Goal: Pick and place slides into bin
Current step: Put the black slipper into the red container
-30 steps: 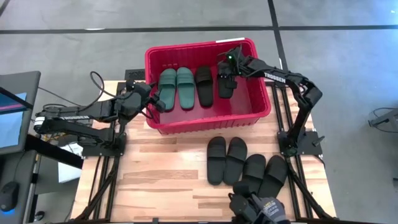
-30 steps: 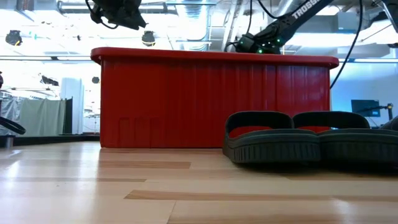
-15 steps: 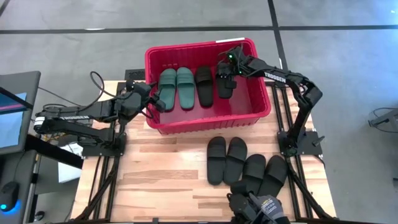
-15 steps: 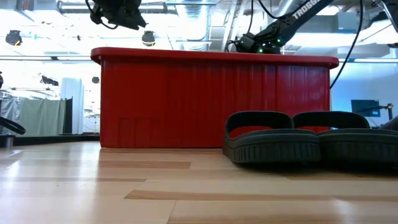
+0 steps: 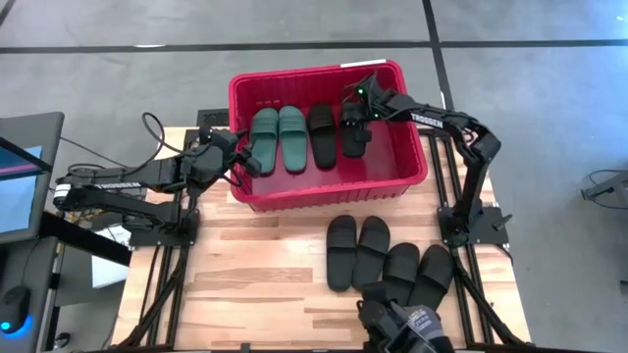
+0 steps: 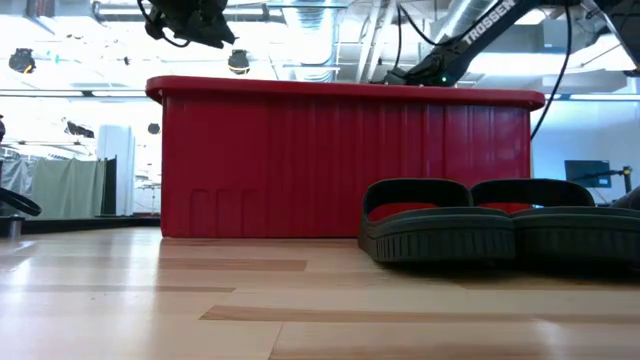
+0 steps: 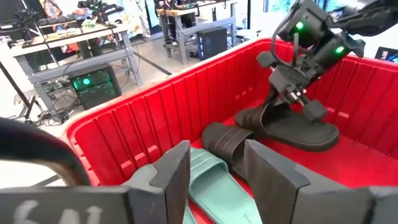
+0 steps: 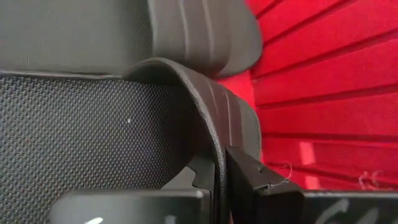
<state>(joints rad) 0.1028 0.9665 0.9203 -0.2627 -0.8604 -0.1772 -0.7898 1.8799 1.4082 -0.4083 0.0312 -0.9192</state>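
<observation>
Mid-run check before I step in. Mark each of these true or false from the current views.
1. The right gripper is clamped on a black slide's strap inside the bin. True.
2. Both green slides lie on the table. False: they lie in the bin.
3. Four black slides remain on the table. True.
4. The left gripper holds a slide. False: it is open, with nothing between its fingers, at the bin's left end.

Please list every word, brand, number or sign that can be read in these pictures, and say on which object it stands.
"TROSSEN": white letters on the right arm, readable in the high view and in the low view.
White marks at the bottom edge of both wrist views, on the end effector bodies: cut off, not readable.
No print is visible on the slides or the bin.
</observation>
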